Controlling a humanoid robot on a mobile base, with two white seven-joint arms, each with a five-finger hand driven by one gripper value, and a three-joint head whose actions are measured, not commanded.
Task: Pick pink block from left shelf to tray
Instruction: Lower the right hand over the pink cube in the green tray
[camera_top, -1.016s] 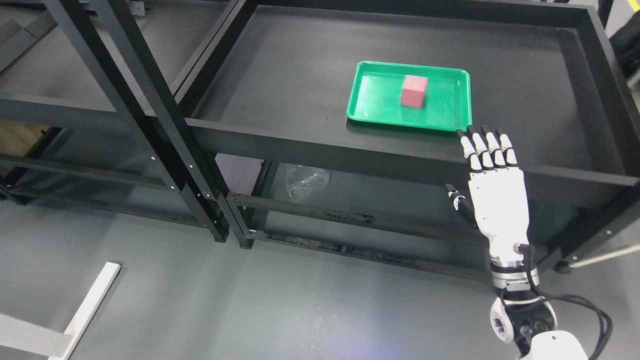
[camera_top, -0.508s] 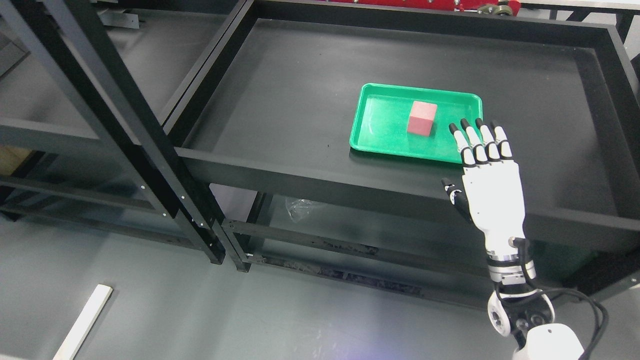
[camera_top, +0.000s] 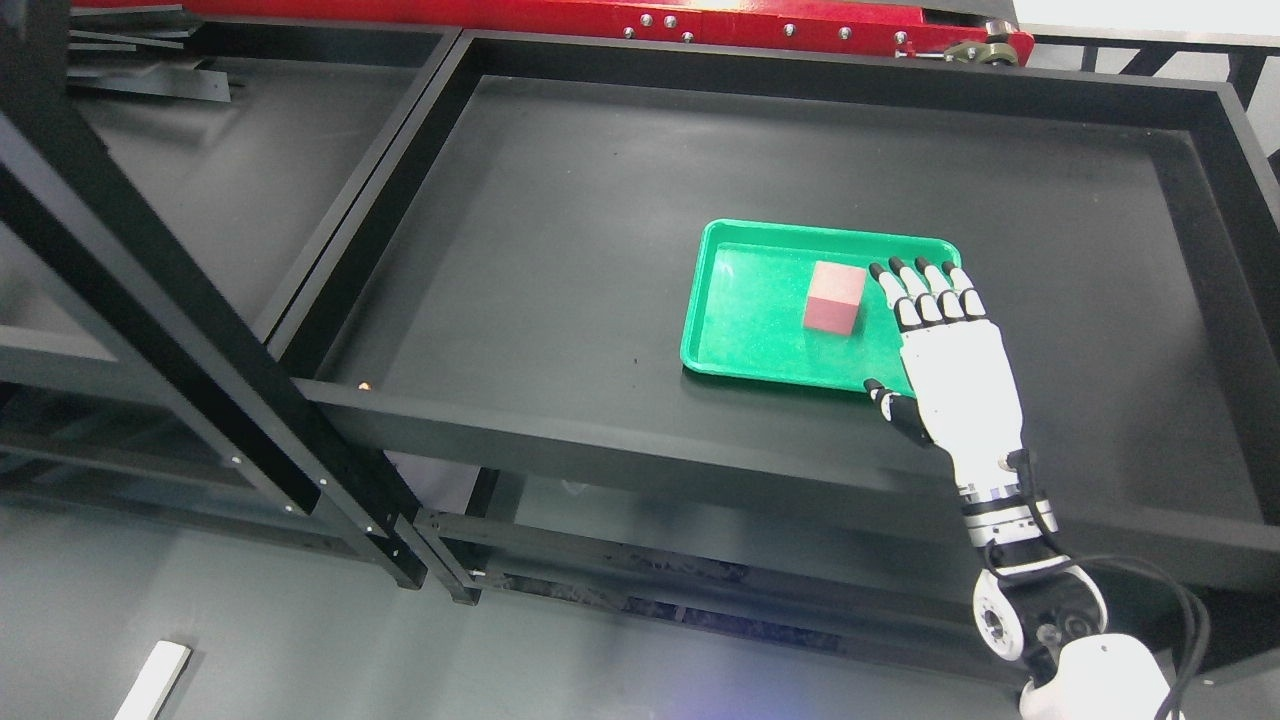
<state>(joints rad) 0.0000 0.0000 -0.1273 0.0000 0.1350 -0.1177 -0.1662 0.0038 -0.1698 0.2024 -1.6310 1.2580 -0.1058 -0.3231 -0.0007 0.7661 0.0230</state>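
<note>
1. From my head cam I see the pink block (camera_top: 833, 298) sitting in the green tray (camera_top: 745, 335), right of centre in the frame. It's a matte cube with crisp edges, top face lighter than the front.
2. The tray is glossy plastic, a shallow rectangle with rounded corners and a raised lip, lying flat on the black shelf (camera_top: 560, 250).
3. My right hand (camera_top: 945, 350) comes up from the lower right: smooth white shell, black fingertips. Fingers are stretched out flat and close together, holding nothing, hovering over the tray's right end just beside the block. Thumb sticks out to the left.
4. The shelf is matte black metal with a boxy raised rim. A red metal beam (camera_top: 600, 15) with bolts runs along the top edge.
</note>
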